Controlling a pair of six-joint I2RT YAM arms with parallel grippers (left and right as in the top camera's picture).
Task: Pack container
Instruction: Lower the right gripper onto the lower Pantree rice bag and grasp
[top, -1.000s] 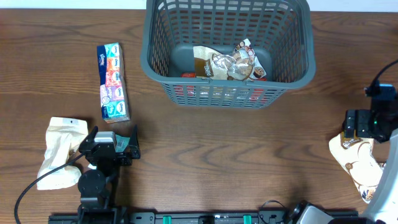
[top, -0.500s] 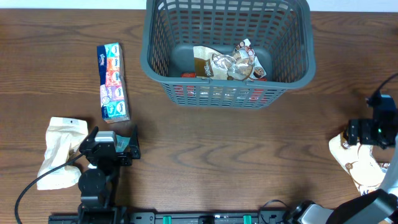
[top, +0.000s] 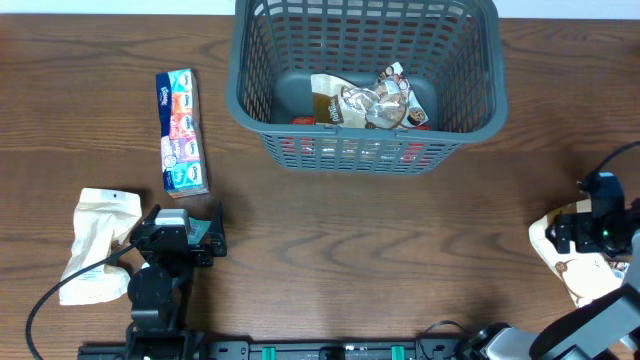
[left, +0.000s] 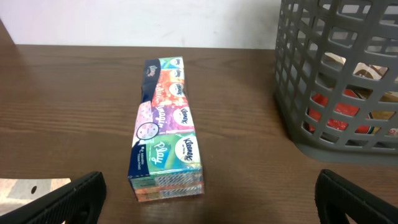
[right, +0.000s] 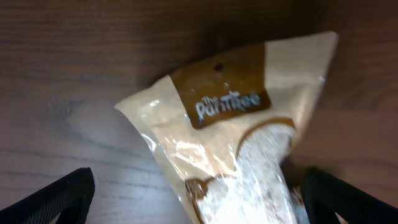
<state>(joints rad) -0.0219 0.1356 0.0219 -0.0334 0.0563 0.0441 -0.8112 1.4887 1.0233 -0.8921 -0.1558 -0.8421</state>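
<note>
While both arms sit at the near edge of the brown wooden surface (top: 350, 250), the large dark grey plastic basket with slotted lattice walls (top: 360, 152) stands at the far side, about midway between left and right. It is well apart from both sets of jaws: far and to the right of the left jaws, far and to the left of the right jaws. Several crumpled snack packets (top: 362, 100) in brown, white and red lie on its solid bottom.

The left jaws are spread wide and hold nothing. In the left wrist view, the basket's near left corner (left: 339, 81) rises ahead and to the right of them, with red packaging showing through the slots. Straight ahead lies a long multicoloured pack of pocket tissues (left: 165, 130), flat on the surface and clear of both fingers. A cream plastic packet (top: 95, 245) lies just left of the left arm (top: 160, 270).

The right jaws are also released, spread wide above a cream and brown plastic snack packet (right: 236, 143), which lies flat on the surface between the two fingers. Whether they touch it cannot be told. This packet (top: 580, 270) is at the near right edge, well apart from the basket.
</note>
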